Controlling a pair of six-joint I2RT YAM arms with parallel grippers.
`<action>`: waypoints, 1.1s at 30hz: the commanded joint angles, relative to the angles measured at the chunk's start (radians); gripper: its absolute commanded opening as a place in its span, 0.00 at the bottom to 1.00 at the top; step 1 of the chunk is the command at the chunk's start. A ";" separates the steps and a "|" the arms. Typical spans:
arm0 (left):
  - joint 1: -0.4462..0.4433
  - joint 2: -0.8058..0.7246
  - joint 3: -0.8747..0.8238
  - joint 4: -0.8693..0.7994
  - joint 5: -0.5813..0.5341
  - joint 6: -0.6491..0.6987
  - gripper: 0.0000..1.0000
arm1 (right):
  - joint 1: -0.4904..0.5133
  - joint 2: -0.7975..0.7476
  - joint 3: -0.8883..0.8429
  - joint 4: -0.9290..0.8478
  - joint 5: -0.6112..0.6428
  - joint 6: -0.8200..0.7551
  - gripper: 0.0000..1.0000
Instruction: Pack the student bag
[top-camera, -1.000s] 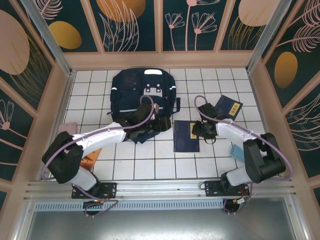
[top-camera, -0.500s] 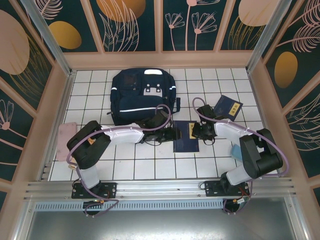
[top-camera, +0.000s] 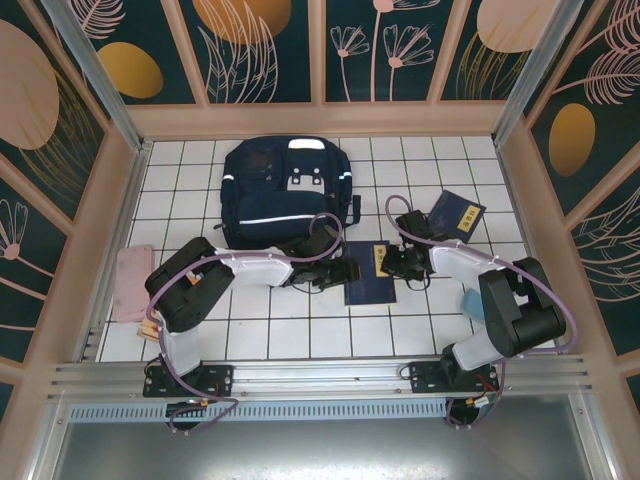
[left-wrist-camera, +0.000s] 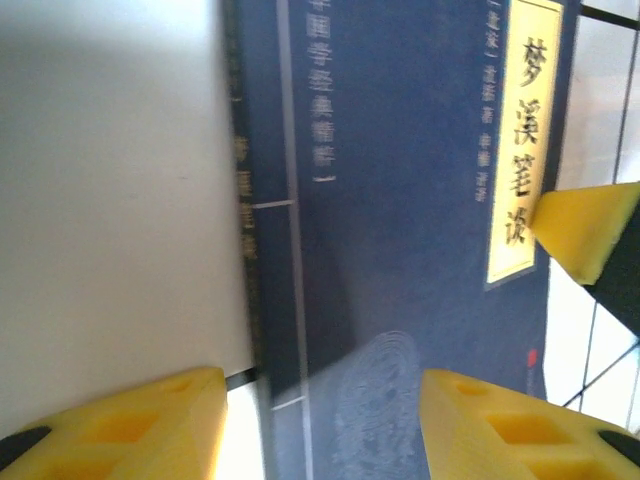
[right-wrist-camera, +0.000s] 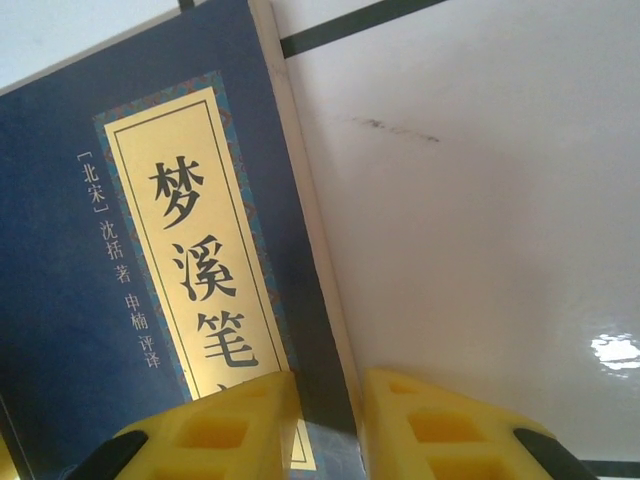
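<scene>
The student bag is seen lying flat at the back of the white-tiled tabletop, left of centre, with its white stripe facing up. A navy-blue book with a gold title label is laid just in front of its right corner. The left pincer is held open at the book's left edge, one yellow finger over bare tile and the other over the cover. The right pincer is set astride the book's right edge with its fingers nearly together; whether the edge is clamped cannot be told. A second navy-blue book is placed further right.
</scene>
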 joint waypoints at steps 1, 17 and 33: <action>-0.008 0.029 0.021 0.078 0.079 -0.005 0.54 | 0.001 0.006 -0.044 -0.004 -0.093 -0.012 0.25; -0.007 -0.119 -0.019 0.227 0.158 -0.067 0.52 | -0.003 -0.028 -0.082 0.060 -0.235 0.061 0.29; -0.007 -0.062 -0.050 0.334 0.157 -0.229 0.43 | -0.003 -0.041 -0.119 0.121 -0.309 0.114 0.30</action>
